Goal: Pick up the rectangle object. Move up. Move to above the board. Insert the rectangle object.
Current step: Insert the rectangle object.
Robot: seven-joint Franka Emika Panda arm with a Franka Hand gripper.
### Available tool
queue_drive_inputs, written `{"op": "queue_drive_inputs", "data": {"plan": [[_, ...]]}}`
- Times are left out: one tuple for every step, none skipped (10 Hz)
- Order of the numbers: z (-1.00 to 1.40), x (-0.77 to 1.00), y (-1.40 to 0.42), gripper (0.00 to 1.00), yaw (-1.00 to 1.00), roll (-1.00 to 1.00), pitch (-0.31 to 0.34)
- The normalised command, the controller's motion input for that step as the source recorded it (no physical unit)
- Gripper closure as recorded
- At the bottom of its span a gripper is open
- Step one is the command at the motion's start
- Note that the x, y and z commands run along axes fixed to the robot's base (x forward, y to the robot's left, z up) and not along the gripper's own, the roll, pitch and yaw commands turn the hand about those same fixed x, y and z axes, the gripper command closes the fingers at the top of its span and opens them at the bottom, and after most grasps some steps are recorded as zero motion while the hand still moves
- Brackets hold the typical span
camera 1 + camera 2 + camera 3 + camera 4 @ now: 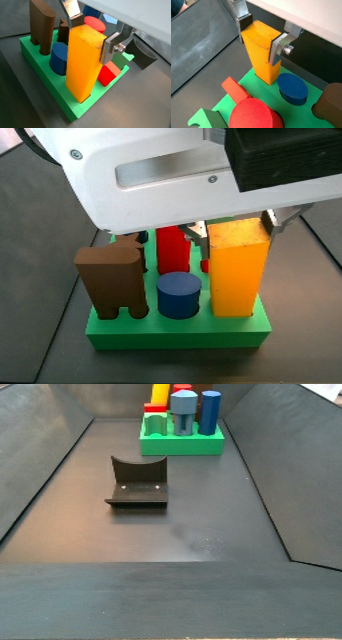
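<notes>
The rectangle object (83,60) (261,50) (238,268) is a tall yellow-orange block. It stands upright at a corner of the green board (47,82) (174,333) (181,444), its foot down in the board. My gripper (89,40) (260,40) (237,228) straddles the block's top, with a silver finger against each of two opposite faces, shut on it. In a side view only the block's yellow lower part (159,396) shows at the picture's edge, and the gripper is out of frame.
A brown block (41,27) (114,278), a blue cylinder (59,57) (179,293), a red cylinder (93,22) (254,115) and a short red block (110,74) share the board. The fixture (136,482) stands on the dark floor, apart from the board. Sloped grey walls enclose the floor.
</notes>
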Motion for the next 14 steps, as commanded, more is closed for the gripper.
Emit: {"op": "queue_drive_inputs", "data": {"plan": [[-0.1, 1.0, -0.27, 1.0, -0.06, -0.1, -0.101], [-0.41, 1.0, -0.27, 1.0, 0.0, -0.02, -0.149], [-0.64, 1.0, 0.0, 1.0, 0.0, 0.0, -0.099], [-0.35, 0.74, 0.09, 1.0, 0.21, 0.36, 0.056], [-0.31, 0.51, 0.25, 1.0, 0.25, 0.44, 0.04], [-0.36, 0.2, 0.45, 1.0, 0.15, 0.43, 0.03], [-0.42, 0.0, 0.53, 1.0, 0.09, 0.42, 0.033], [-0.72, 0.06, 0.37, 1.0, 0.13, 0.28, 0.0], [-0.76, 1.0, -0.03, 1.0, 0.04, 0.0, 0.0], [-0.7, 1.0, -0.28, 1.0, 0.0, -0.01, -0.027], [-0.64, 1.0, -0.31, 1.0, 0.0, -0.03, -0.081], [-0.51, 1.0, -0.27, 1.0, 0.0, -0.08, -0.156], [-0.33, 1.0, -0.16, 1.0, 0.0, -0.13, -0.149], [-0.51, 0.97, -0.19, 1.0, 0.0, -0.03, -0.137]]}}
